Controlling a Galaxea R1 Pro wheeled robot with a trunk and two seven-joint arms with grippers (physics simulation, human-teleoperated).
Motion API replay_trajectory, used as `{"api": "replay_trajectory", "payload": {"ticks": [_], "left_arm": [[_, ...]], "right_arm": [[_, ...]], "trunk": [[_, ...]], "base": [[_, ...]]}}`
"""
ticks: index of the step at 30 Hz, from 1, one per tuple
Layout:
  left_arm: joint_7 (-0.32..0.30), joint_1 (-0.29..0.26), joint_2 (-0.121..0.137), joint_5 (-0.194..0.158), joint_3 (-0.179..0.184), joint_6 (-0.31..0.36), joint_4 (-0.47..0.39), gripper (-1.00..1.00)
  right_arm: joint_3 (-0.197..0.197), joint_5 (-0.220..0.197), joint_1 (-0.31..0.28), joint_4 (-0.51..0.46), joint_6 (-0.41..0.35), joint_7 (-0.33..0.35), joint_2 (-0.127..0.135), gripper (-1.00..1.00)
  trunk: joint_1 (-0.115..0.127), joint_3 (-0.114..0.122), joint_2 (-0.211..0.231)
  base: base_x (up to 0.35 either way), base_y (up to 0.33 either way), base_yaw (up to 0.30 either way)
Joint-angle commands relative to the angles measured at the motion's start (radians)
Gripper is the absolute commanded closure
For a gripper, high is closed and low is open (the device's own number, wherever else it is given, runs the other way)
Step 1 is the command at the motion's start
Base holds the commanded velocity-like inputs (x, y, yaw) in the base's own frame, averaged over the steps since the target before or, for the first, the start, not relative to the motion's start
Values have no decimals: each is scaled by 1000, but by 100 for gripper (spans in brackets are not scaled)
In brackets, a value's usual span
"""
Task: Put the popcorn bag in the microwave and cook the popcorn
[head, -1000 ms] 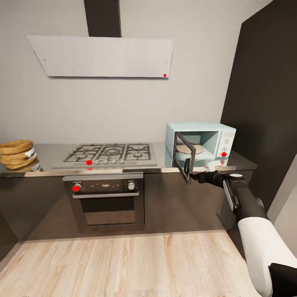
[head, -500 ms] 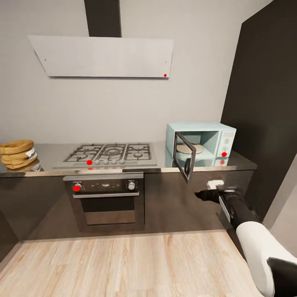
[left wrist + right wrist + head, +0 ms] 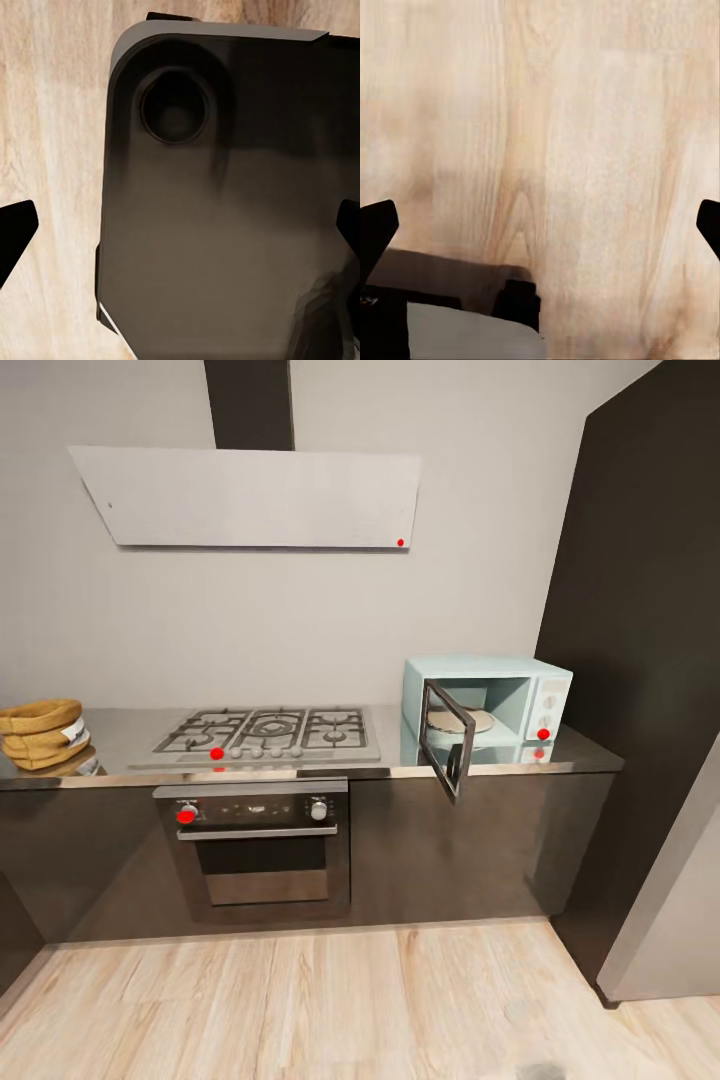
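Standing ajar on the countertop [image 3: 120, 735], the microwave [image 3: 487, 700] has its dark-framed glass door [image 3: 445, 738] swung out toward the room, with the pale turntable plate [image 3: 462, 720] showing inside the cavity. The right arm, which a second ago reached up at that door and half a second ago was sinking below the counter edge, has now dropped out of the head view altogether. I take that to mean the door-opening step is finished and the next job is fetching the popcorn bag [image 3: 42, 732].

That bag sits at the far left end of the counter, well apart from the microwave, with the gas hob [image 3: 265, 734] between them and the black built-in oven [image 3: 262, 842] below it.

Both arms hang low: the right gripper [image 3: 540, 225] looks down at the pale wood floor [image 3: 300, 1000], its dark fingertips [image 3: 376, 229] spread wide at the edges of its wrist view and holding nothing. The left gripper [image 3: 180, 225] is likewise wide apart and empty (a dark rounded part of the robot's own body [image 3: 225, 225] lies beneath it).

A grey extractor hood [image 3: 250, 495] hangs on the wall, and a tall dark cabinet [image 3: 640, 660] closes the right side.
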State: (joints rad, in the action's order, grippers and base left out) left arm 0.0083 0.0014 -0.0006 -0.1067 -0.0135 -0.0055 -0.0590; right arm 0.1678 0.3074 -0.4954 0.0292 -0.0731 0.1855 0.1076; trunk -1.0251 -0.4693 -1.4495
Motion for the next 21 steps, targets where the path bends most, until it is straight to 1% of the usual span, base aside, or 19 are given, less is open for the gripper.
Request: {"api": "replay_trajectory", "payload": {"ticks": [1, 2, 4, 5, 6, 8, 12, 14, 15, 18, 21], "left_arm": [[1, 1, 1, -10, 0, -1, -1, -100], [1, 1, 1, -10, 0, -1, -1, -100], [1, 1, 2, -10, 0, -1, 0, -100], [2, 2, 2, -10, 0, -1, 0, -100], [2, 2, 2, -10, 0, -1, 0, -100], [2, 2, 2, -10, 0, -1, 1, -100], [2, 2, 2, -13, 0, -1, 1, -100], [2, 2, 2, -29, 0, -1, 1, -100], [2, 2, 3, -45, 1, -1, 1, -100], [2, 2, 4, -75, 1, -1, 1, -100], [2, 2, 3, -83, 1, -1, 1, -100]], "right_arm": [[11, 2, 47, 2, 20, -4, 0, -100], [13, -1, 95, 2, 35, -8, 0, -100], [17, -6, 225, 3, 58, -22, 0, -100], [19, -7, 266, 4, 58, -23, 2, -100], [22, -8, 287, 4, 58, -24, 6, -100], [25, -8, 302, 4, 60, -27, 5, -100], [27, -8, 308, 5, 64, -29, 1, -100], [27, -7, 308, 5, 65, -30, 0, -100], [27, -7, 308, 5, 65, -30, 0, -100], [27, -7, 308, 5, 65, -30, 0, -100], [27, -7, 308, 5, 65, -31, -1, -100]], "trunk": [[0, -1, -1], [0, -1, -1], [0, -1, -1], [0, -1, -1], [0, -1, -1], [0, -1, -1], [0, -1, -1], [0, -1, -1], [0, -1, -1], [0, -1, -1], [0, -1, -1]], "base": [[0, 0, 0], [0, 0, 0], [0, 0, 0], [0, 0, 0], [0, 0, 40], [0, 0, 156], [0, 0, 251], [0, 0, 274], [0, 0, 277], [0, 0, 278], [0, 0, 279]]}}
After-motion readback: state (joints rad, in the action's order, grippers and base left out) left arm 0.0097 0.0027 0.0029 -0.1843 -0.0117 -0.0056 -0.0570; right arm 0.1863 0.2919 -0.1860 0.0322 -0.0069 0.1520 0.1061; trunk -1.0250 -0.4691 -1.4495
